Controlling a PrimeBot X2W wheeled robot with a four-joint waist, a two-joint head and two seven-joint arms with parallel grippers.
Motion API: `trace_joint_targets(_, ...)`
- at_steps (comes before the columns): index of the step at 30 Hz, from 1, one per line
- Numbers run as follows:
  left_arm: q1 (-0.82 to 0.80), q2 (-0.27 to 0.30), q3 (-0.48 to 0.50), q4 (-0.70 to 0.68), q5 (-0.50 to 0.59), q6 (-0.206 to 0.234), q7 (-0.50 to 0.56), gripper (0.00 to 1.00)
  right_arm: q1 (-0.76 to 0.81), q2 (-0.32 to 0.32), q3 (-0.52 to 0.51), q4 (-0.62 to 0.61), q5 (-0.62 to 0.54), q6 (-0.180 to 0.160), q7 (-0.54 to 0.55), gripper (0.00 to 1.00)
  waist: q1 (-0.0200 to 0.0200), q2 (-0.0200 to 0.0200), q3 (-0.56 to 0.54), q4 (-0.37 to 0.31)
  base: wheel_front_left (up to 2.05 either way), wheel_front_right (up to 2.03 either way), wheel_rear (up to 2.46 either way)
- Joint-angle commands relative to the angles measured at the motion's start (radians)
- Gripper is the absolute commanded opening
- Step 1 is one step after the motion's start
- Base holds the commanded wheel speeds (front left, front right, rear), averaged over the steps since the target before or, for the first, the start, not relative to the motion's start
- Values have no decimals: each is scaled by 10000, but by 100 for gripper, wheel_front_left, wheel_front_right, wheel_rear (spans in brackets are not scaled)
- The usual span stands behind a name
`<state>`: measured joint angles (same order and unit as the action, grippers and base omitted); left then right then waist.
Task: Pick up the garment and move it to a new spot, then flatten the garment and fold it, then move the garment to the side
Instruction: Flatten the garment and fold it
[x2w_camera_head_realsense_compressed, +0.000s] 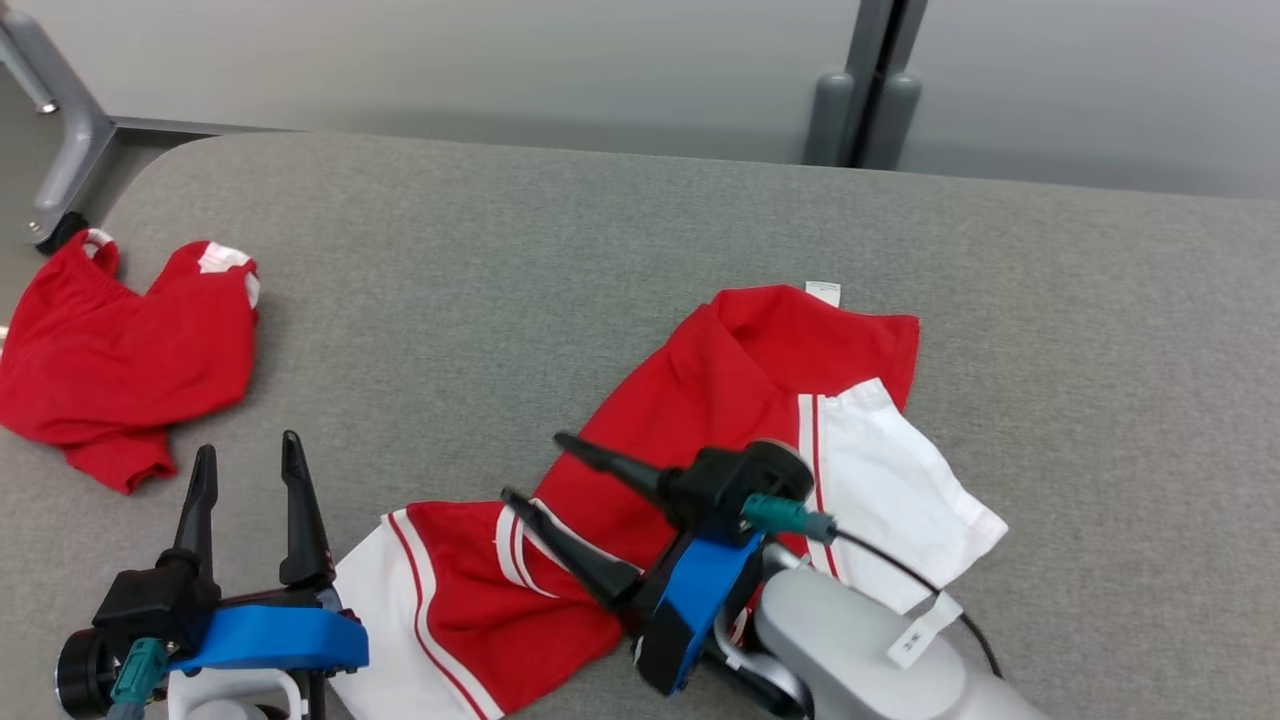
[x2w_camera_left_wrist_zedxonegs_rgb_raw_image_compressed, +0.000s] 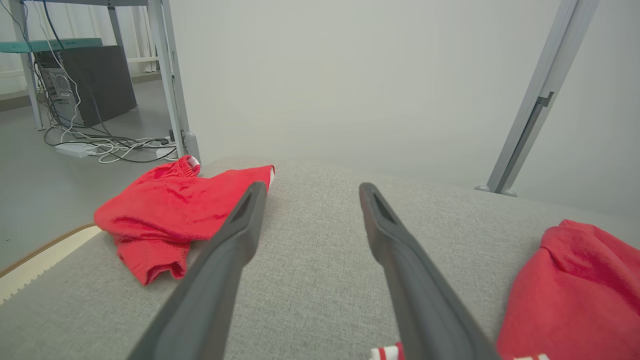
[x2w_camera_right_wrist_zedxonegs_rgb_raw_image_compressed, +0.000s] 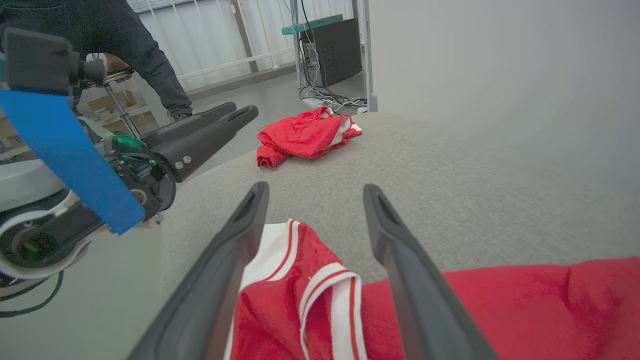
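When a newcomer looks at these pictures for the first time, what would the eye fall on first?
Most striking is the red and white garment lying rumpled in the middle of the grey table, with the open right gripper over its striped near end. Next comes a second red garment bunched near the table's left edge, beyond the open left gripper.

The garment (x2w_camera_head_realsense_compressed: 740, 400) is soft, matt knit cloth with a slightly fuzzy nap, its white panels looking a little smoother. The second red garment (x2w_camera_head_realsense_compressed: 110, 360) appears to be the same stuff. The table (x2w_camera_head_realsense_compressed: 600, 250) is covered in coarse grey woven fabric, matt and faintly flecked. The long fingers of the left tool (x2w_camera_head_realsense_compressed: 248, 447) and right tool (x2w_camera_head_realsense_compressed: 534, 467) are dark matt plastic, and their blue mounts (x2w_camera_head_realsense_compressed: 270, 635) are smooth plastic with a slight sheen.
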<state>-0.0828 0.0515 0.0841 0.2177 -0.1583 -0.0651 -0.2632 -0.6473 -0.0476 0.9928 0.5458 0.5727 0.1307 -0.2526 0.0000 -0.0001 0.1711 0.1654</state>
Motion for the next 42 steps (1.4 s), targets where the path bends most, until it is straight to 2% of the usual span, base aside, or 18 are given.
trace_joint_targets(1, 73, -20, 51, -74, 61, 18, -22, 100, -28, -51, -500, 140, -229, 2, -79, 100, 0, 1, -117, -246, 0, 0, 0)
trace_joint_targets(3, 114, -17, 121, -142, 109, 22, -24, 100, -2, -119, -1454, 412, -650, 2, -122, 100, 0, 1, -152, -465, 0, 0, 0)
trace_joint_targets(7, 140, -18, 154, -265, 166, 48, -24, 100, 403, -738, -3461, 675, -1463, 2, -132, 100, 0, 1, -185, -760, 0, 0, 0)
trace_joint_targets(12, 174, -12, 110, -305, 182, 5, -24, 100, 1274, -1450, -5295, 1157, -2242, 2, -127, 100, 0, 1, -191, -862, 0, 0, 0)
trace_joint_targets(14, 155, -15, 75, -310, 177, -7, -24, 100, 1652, -1700, -5769, 1458, -2544, 2, 14, 100, 0, 1, -173, -849, 0, 0, 0)
trace_joint_targets(17, 100, -15, 58, -282, 167, -22, -24, 100, 2098, -1734, -6279, 1810, -2805, 2, 191, 100, 0, 1, -119, -816, 0, 0, 0)
trace_joint_targets(29, 226, -17, 18, -257, 196, 25, -24, 100, 2683, -1146, -7180, 3489, -3799, 2, 1007, 100, 0, 1, -111, -683, 0, 0, 0)
trace_joint_targets(30, 255, -19, 26, -249, 189, 40, -24, 100, 2728, -1062, -7214, 3622, -3797, 0, 1087, 89, 0, 1, -135, -700, 0, 0, 0)
trace_joint_targets(31, 278, -16, 24, -238, 181, 33, -24, 100, 2784, -980, -7237, 3697, -3729, 0, 1134, 19, 0, 1, -162, -719, 0, 0, 0)
trace_joint_targets(32, 278, -16, 24, -238, 181, 33, -24, 100, 2784, -980, -7237, 3697, -3729, 0, 1134, 19, 0, 1, -162, -719, 0, 0, 0)
trace_joint_targets(33, 301, -17, 20, -219, 179, 28, -24, 100, 2851, -902, -7234, 3727, -3628, 2, 1121, 0, 0, 1, -203, -745, 0, 0, 0)
trace_joint_targets(37, 371, -16, 10, -203, 163, 49, -24, 100, 2948, -973, -7467, 3409, -3259, 0, 622, 0, 0, 1, -368, -887, 0, 0, 0)
trace_joint_targets(42, 503, -17, 51, -246, 179, 61, -24, 100, 3207, -1328, -8411, 2727, -2817, -1, 173, 0, 0, 1, -510, -1083, 0, 0, 0)
